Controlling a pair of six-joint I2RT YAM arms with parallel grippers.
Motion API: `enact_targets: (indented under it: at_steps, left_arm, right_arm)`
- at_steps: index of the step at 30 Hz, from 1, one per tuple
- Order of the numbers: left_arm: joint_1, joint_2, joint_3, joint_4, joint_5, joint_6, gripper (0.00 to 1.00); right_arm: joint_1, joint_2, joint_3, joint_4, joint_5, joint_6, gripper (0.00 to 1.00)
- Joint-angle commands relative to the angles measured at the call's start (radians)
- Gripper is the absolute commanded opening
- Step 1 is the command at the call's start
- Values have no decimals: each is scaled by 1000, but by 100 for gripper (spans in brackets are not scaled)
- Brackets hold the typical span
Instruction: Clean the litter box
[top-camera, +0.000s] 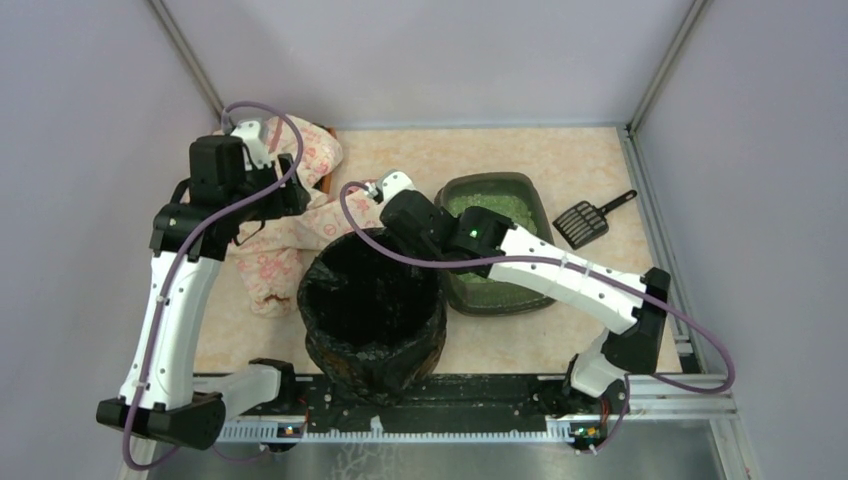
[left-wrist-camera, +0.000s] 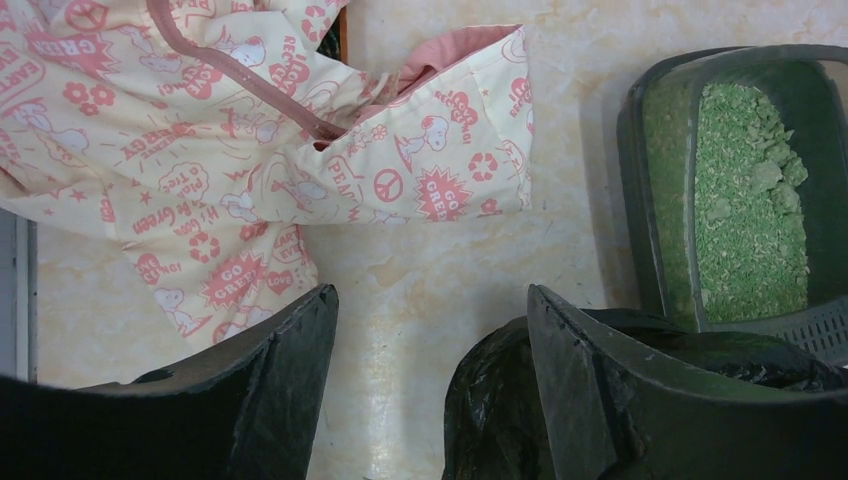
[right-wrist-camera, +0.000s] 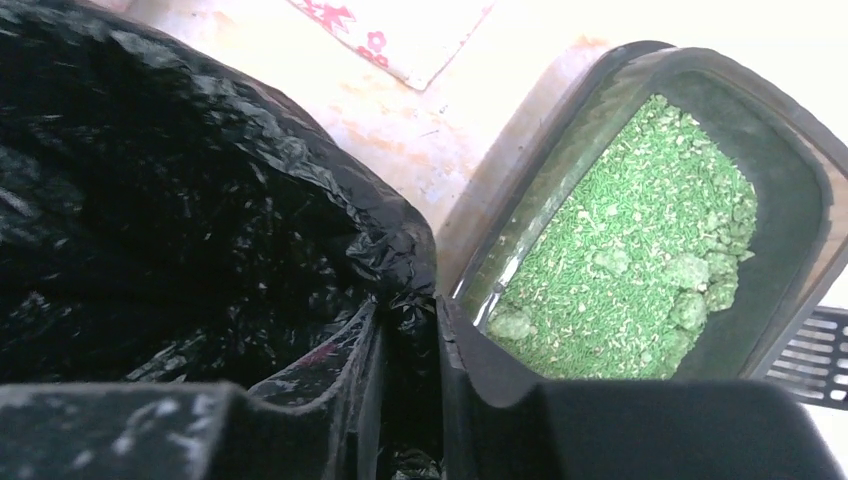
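- The right tool (right-wrist-camera: 408, 310) is clenching on the rim of the black bag (right-wrist-camera: 200, 180) that is lining the bin (top-camera: 370, 375), on the side facing the litter box (top-camera: 500, 180); a fold of the bag is sitting between its fingers.
- The left tool (left-wrist-camera: 430, 295) is hanging released with nothing between its fingers, over the table (top-camera: 600, 160) between the printed cloth (left-wrist-camera: 200, 150) and the bin's left rim.
- The litter box is sitting on the table just right of the bin, nearly touching it, and is holding green litter (right-wrist-camera: 640, 250) with several clumps showing.
- The scoop (top-camera: 590, 220) is lying untouched on the table, right of the litter box.
- Judging from this, the step in hand is readying the bin, with the bag rim being gripped to steady or spread it; scooping is not yet starting.
- The next move is likely calling for a firm hold on the bag and then a tool reaching for the scoop's handle, which is pointing far-right.
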Motion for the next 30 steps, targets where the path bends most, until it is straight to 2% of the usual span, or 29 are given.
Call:
enact_targets:
  at_steps: [1,4,10,16,21,30]
  left_arm:
    - [-8,-29,-11,25,-29,14,76]
    - [-8,-31,-12,29,-17,15,77]
    - [-8,-50,-38,49,-10,25,84]
    - [-9,-69,-49,52,-22,26,86]
    - [-8,-80,-62,56,-8,28,91]
    - [-8,-93,-64,48,-6,21,93]
  right_arm:
    - [-7,46,44,32,35,-22,19]
    - [-37,60,49,49,31,-27,0]
    - [-171,26,-3,179,-69,-44,0]
    - [-281,51,21,246,-66,-82,0]
    - [-342,153,141,249,-62,-127,0]
    - [-439,396,368,263,-147,-120,0]
